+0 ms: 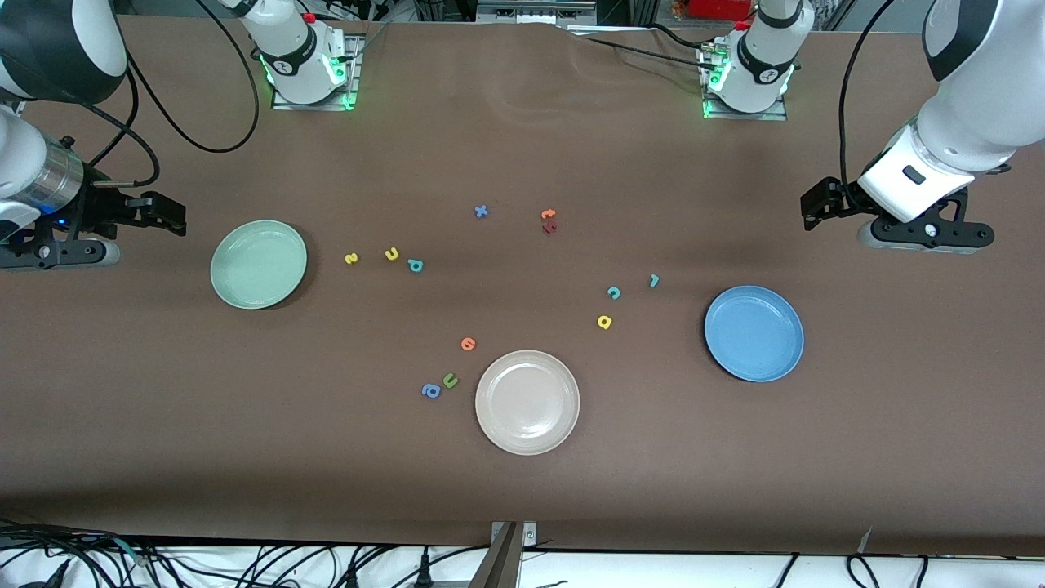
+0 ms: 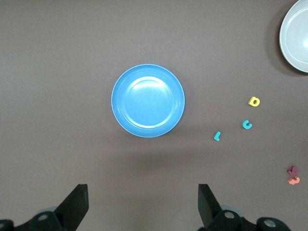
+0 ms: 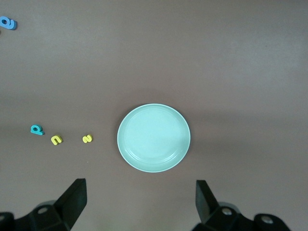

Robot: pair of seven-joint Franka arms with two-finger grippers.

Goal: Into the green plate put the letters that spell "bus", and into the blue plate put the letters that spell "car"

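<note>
The green plate (image 1: 259, 264) (image 3: 153, 137) lies toward the right arm's end of the table. Beside it sit the yellow s (image 1: 351, 258) (image 3: 87, 138), yellow u (image 1: 392, 254) (image 3: 56, 140) and teal b (image 1: 415, 265) (image 3: 36, 129). The blue plate (image 1: 753, 332) (image 2: 147, 100) lies toward the left arm's end, with the teal r (image 1: 653, 281) (image 2: 217, 136), teal c (image 1: 613, 292) (image 2: 247, 125) and yellow a (image 1: 604, 322) (image 2: 254, 101) beside it. Both plates hold nothing. My right gripper (image 1: 53, 249) (image 3: 139, 204) and left gripper (image 1: 927, 235) (image 2: 144, 207) hover open and empty above bare table.
A beige plate (image 1: 527, 402) sits nearest the front camera, with an orange letter (image 1: 468, 344), a green u (image 1: 450, 380) and a blue rounded letter (image 1: 431, 391) beside it. A blue x (image 1: 481, 211), an orange letter (image 1: 549, 215) and a maroon letter (image 1: 549, 228) lie mid-table.
</note>
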